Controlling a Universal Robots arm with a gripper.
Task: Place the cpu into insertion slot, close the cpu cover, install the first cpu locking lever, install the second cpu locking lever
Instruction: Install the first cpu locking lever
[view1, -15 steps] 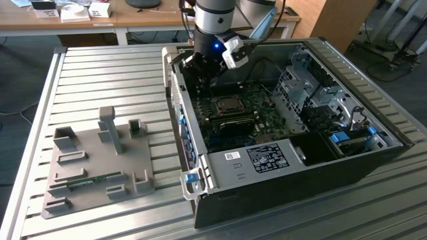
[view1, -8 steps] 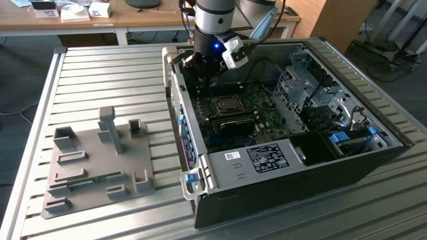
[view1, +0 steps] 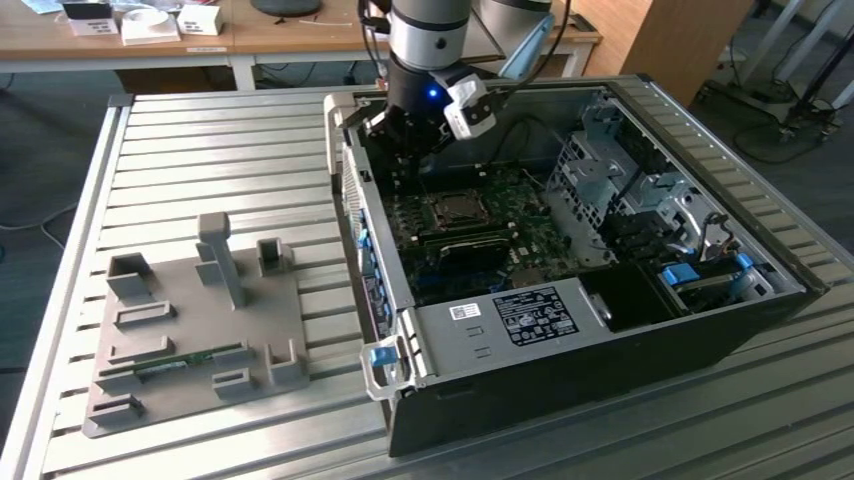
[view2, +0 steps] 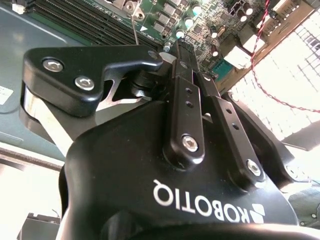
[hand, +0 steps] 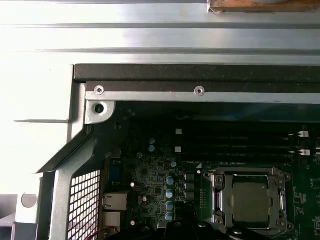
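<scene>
Gripper is down inside the open computer case. In the exterior view it hangs over the upper-left corner of the motherboard, close to the case's rear wall.

In the second wrist view the fingers look pressed together. We see nothing clearly pinched between them.

The cpu sits flat in its socket, grey top up. The cpu cover looks laid down around it, with the cpu showing through its window. We judge the placing step done and the cover most likely down. We can't tell whether either locking lever is latched.

Key relation, in the exterior view: the socket lies lower in the frame than the gripper and toward the exterior view's right. It is near the gripper but apart, so the gripper is not over the socket. The cpu is square, so it has no long axis to line up on. The socket's edges run parallel to the memory slots just beside it.

In the second wrist view a thin metal rod stands up off the board, just beside the gripper's tip. It could be one of the levers, but we can't confirm that.

A grey fixture sits on the tabletop outside the case, in the lower left of the exterior view. The gripper is well apart from it.
</scene>
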